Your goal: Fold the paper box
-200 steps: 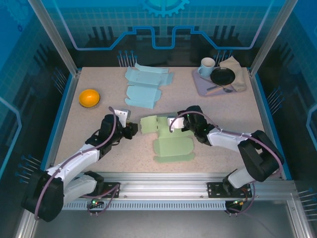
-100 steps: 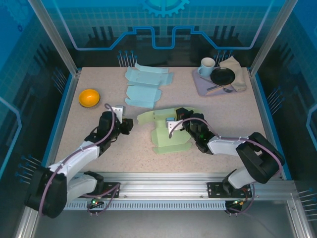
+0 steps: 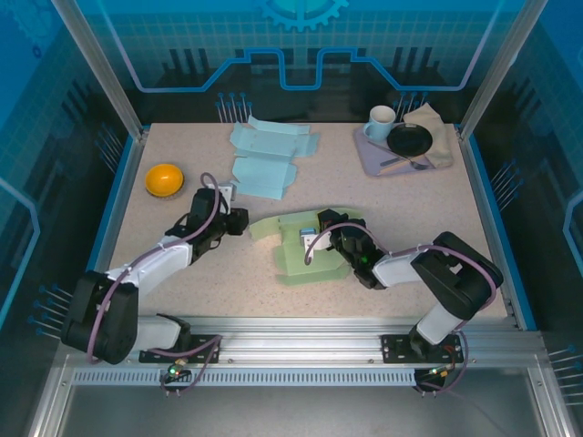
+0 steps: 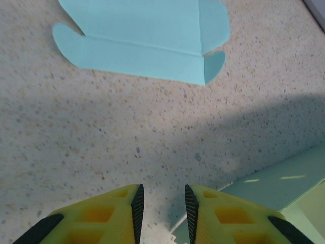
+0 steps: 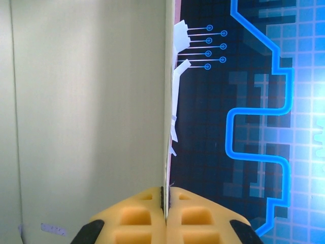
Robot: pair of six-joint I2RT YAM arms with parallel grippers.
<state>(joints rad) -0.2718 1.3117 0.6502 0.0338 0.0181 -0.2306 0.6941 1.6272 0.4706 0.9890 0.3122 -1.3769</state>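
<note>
The green paper box [image 3: 305, 246] lies partly folded at the centre of the top view. The right gripper [image 3: 314, 238] is pinched tight on one raised panel of it. Just left of the box, the left gripper [image 4: 161, 208] has its jaws narrowly apart, holding nothing. Blue flat cartons [image 3: 264, 157] lie above, toward the upper middle.

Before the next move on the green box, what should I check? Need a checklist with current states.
1. Right gripper pinching a panel of the green paper box: ok, jaws shut on its edge.
2. Held panel raised off the table: ok.
3. Left gripper free to help: ok, jaws parted with nothing between them.
4. Left gripper gripping the box: not ok, the sheet's edge lies beside its fingers, not between them.
5. Blue blank clear of the fold area: ok, it lies apart, farther back.
6. Crease lines up with the scored fold: cannot tell.
</note>
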